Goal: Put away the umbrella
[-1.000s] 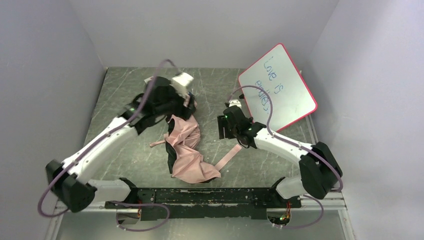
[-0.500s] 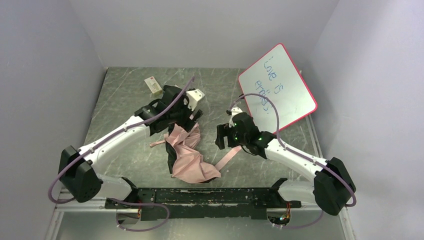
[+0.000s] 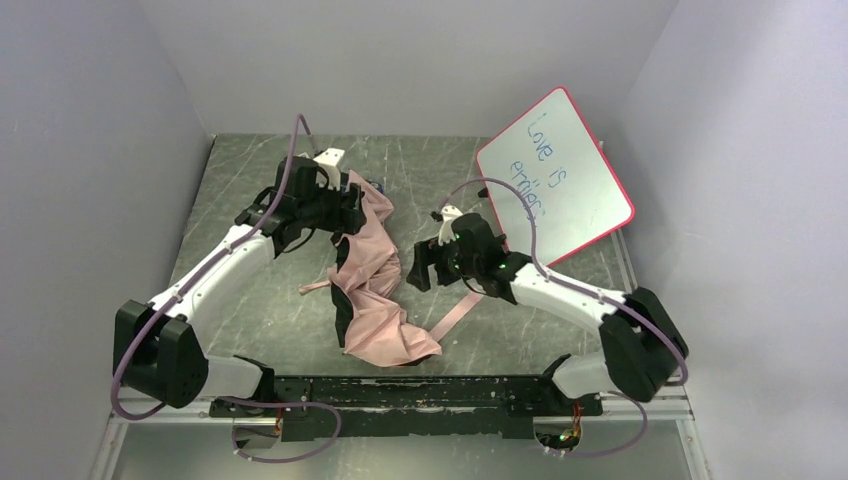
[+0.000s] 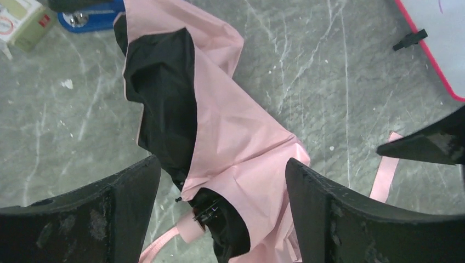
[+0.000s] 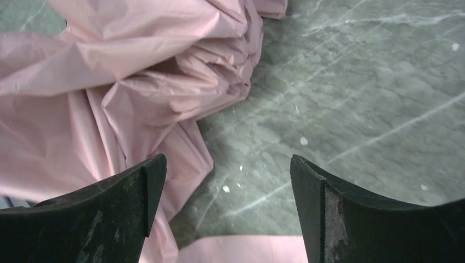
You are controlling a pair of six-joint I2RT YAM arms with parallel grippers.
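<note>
From above, the umbrella (image 3: pixel 372 295) is lying crumpled on the table (image 3: pixel 240 290). The left gripper (image 3: pixel 345 205) is hanging over its far end and the right gripper (image 3: pixel 420 272) just off its right side, both with fingers spread wide and holding nothing. The whiteboard (image 3: pixel 560 175) is leaning well to the umbrella's right, and the shaft is not showing. In the left wrist view, the gripper is centring where black meets pink; it would do well dropping straight and pinching several layers together. A box (image 4: pixel 19 22) beyond the umbrella is being cut off by the frame. In the right wrist view, only pink folds are showing, and the probable strap (image 5: pixel 241 251) is running out of frame; that gripper should be taking the loose hem instead.
</note>
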